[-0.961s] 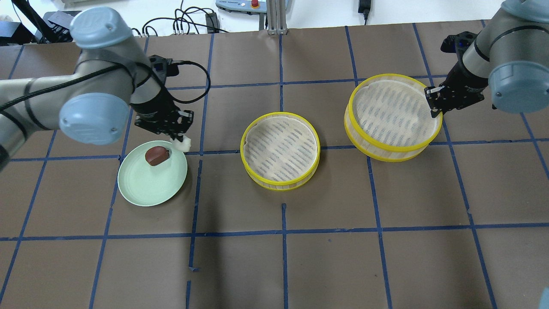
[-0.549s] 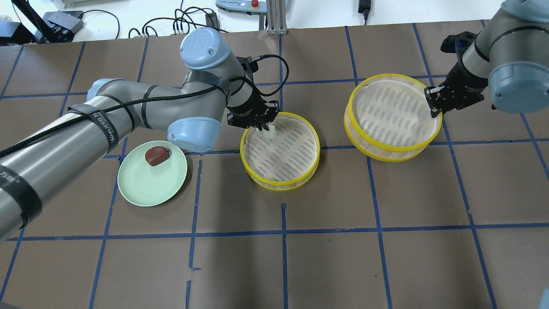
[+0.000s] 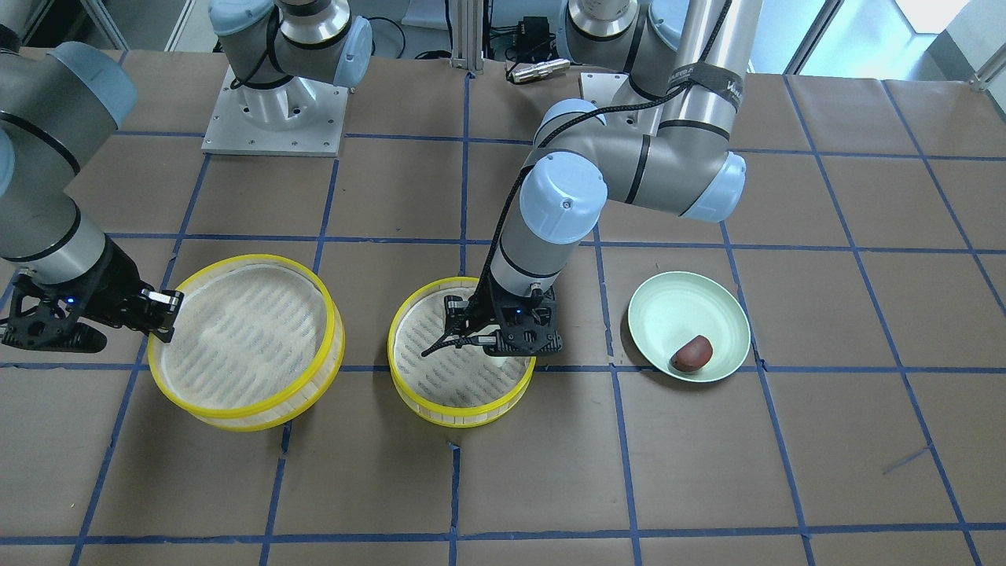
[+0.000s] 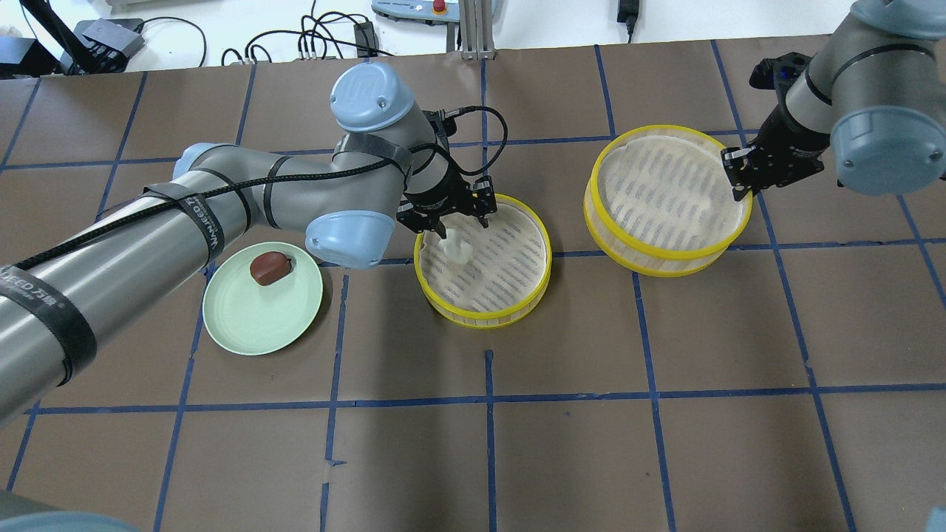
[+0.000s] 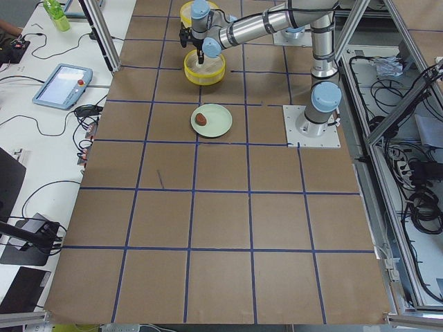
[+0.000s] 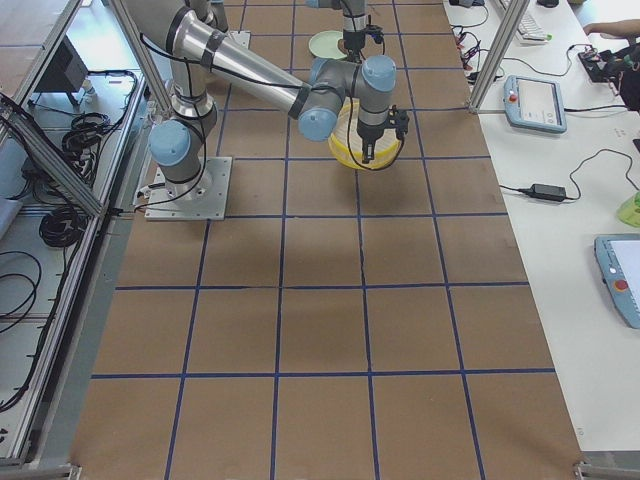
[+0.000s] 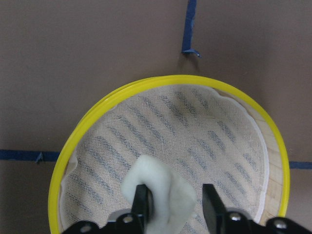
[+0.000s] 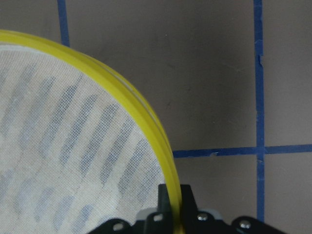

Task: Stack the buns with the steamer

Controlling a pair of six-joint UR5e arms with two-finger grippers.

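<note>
The white bun point(image 4: 455, 248) lies on the cloth inside the middle yellow-rimmed steamer point(image 4: 484, 319), near its far left rim. My left gripper point(image 4: 448, 224) hangs just over it. In the left wrist view the fingers point(image 7: 142, 199) stand apart around the bun point(image 7: 168, 187), with a small gap at the right finger, so the gripper looks open. The dark reddish-brown bun point(image 4: 269, 267) sits on the pale green plate point(image 4: 251, 325). My right gripper point(image 4: 736, 177) is shut on the rim of the second, larger steamer point(image 4: 669, 255), as the right wrist view point(image 8: 170, 197) shows.
The plate point(image 3: 676, 306) stands left of the middle steamer point(image 3: 456, 413) in the overhead view. The larger steamer point(image 3: 244, 413) is to the right of it. Cables and a pendant lie beyond the table's far edge.
My left gripper carried the white bun from beside the plate to the middle steamer, lowered it and let it go. The right gripper shifted the larger steamer slightly left.
</note>
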